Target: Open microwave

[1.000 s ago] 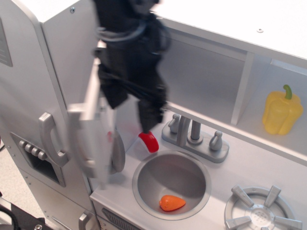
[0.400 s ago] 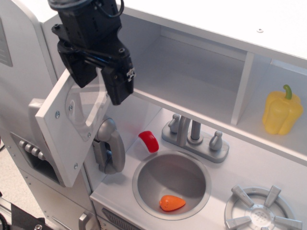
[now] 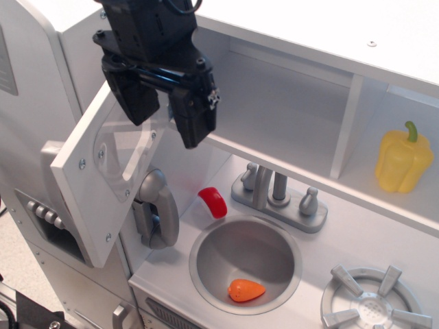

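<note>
White toy-kitchen cabinetry fills the view, with a pale countertop [image 3: 370,226] running along the lower right and an open shelf above it. At the left, the microwave [image 3: 274,103] is an open white cavity under the top panel, and its door [image 3: 103,181] is swung wide out to the left, hinged on that side, so that the white inner face with its rounded clear window and corner screws is turned toward the camera. The black gripper [image 3: 163,113] hangs from the top of the frame just in front of the cavity's left end, above the door's upper edge; its two thick fingers [image 3: 195,116] point downward with a visible gap between them and nothing held, and whether the left finger touches the door cannot be told. Behind and left of the door stands the taller silver fridge door [image 3: 27,137], with a small panel of buttons [image 3: 44,214] partly hidden by the door's lower edge. Just to the right of the door a grey toy phone handset [image 3: 156,209] hangs on the cabinet wall. A red curved piece [image 3: 213,202] rests on the counter between the handset and the silver faucet [image 3: 278,195]. In front of the faucet is the round metal sink [image 3: 245,264], and an orange toy vegetable [image 3: 245,290] lies at its bottom near the front rim. A grey stove burner [image 3: 374,301] sits at the lower right corner. On the shelf compartment at the far right stands a yellow bell pepper [image 3: 402,160] with a green stem, upright.
</note>
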Controlling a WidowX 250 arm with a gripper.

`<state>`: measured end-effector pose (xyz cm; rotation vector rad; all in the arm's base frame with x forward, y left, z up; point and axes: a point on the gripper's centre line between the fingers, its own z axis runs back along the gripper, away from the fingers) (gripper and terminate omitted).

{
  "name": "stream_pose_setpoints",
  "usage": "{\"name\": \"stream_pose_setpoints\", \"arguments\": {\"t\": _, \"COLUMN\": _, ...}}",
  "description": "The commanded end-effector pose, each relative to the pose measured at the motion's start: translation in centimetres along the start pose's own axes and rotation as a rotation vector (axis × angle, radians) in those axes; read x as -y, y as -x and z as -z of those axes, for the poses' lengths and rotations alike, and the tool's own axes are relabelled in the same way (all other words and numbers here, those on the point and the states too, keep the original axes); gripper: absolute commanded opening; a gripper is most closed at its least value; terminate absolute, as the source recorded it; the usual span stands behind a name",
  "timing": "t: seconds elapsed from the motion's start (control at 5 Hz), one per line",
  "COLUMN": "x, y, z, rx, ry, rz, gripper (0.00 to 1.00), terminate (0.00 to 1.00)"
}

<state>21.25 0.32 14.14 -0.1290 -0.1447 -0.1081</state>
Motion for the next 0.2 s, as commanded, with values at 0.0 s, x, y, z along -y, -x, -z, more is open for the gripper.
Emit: {"name": "stream_pose_setpoints", "arguments": {"t": 0.0, "x": -0.27, "y": -1.14, "z": -1.45, "rx": 0.044, "ry": -0.017, "rz": 0.008, "gripper": 1.0, "terminate": 1.0}}
